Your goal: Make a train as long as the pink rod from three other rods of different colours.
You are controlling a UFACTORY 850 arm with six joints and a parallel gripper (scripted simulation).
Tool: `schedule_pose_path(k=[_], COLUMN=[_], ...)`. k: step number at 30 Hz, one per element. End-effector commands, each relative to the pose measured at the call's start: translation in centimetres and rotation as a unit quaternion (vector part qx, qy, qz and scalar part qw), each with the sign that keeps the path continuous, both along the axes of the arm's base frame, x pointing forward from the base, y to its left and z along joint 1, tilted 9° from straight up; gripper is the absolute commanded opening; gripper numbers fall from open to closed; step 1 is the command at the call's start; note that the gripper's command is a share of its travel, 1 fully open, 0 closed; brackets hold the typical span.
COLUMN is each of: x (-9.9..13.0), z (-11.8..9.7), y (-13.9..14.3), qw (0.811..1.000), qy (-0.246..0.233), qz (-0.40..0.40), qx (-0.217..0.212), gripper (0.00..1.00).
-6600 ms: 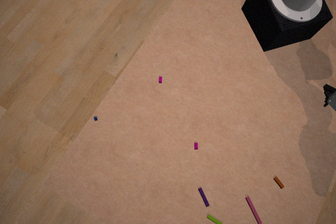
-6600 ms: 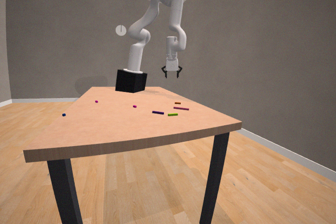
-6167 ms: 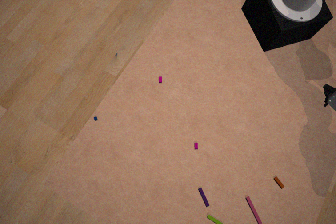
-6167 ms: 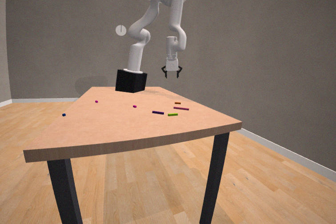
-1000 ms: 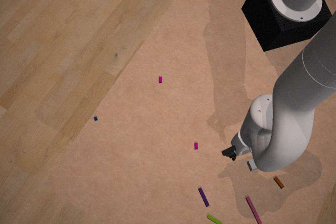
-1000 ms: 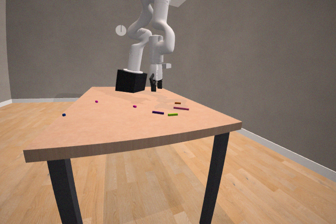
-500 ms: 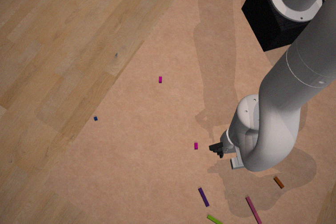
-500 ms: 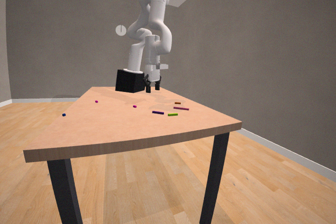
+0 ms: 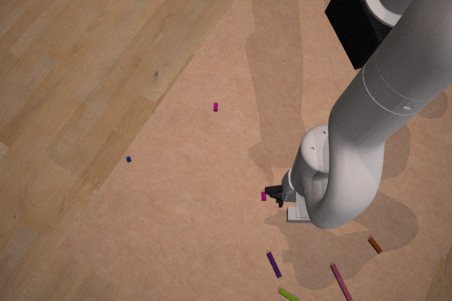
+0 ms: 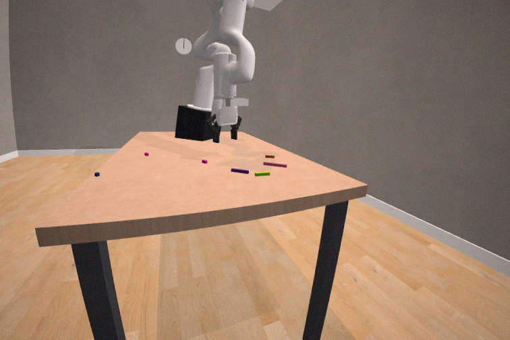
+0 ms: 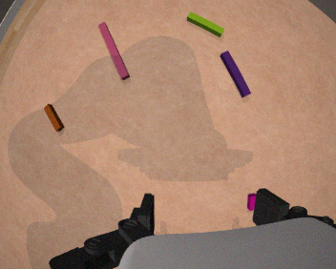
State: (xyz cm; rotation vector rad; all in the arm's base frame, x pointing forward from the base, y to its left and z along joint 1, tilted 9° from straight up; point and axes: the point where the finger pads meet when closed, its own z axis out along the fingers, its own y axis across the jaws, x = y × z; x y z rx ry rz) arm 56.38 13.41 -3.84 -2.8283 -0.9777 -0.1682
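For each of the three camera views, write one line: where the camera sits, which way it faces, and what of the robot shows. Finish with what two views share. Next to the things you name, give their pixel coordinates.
Top: high above, facing down; the grey-white arm and open black gripper [image 9: 272, 198] [image 10: 225, 139] [image 11: 206, 209] show.
Exterior: beyond the table's near edge, facing the arm's base; whole arm and gripper.
Wrist: on the arm, facing the table; gripper fingers show.
Shared: top and exterior both show the small blue rod [image 9: 128, 159] [image 10: 96, 174].

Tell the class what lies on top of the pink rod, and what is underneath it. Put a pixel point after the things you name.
Nothing rests on the pink rod [image 9: 341, 282] [image 10: 274, 164] [image 11: 114, 51]; its upper face is bare. It lies flat on the table [image 9: 169, 221] [image 10: 170, 195] [image 11: 170, 105], and the strip directly beneath is covered, so cannot be seen.
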Motion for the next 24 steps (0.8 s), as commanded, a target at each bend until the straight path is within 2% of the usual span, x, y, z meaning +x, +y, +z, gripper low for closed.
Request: schedule_pose_path(k=[1,2,6,13,24], x=[0.5,1.0,1.0,2.3,3.2], z=[-0.1,-0.3,-0.3,-0.9,-1.3], y=[-0.6,-1.3,-1.3,-3.4,-5.1], qw=[1.0,0.999,0.999,0.994,0.986], qy=[0.008,0.01,0.01,0.017,0.021], qz=[-0.019,-0.045,-0.045,-0.111,-0.162], qx=[-0.005,-0.005,-0.005,-0.006,-0.006], gripper=[1.0,1.0,1.0,1.0,1.0])
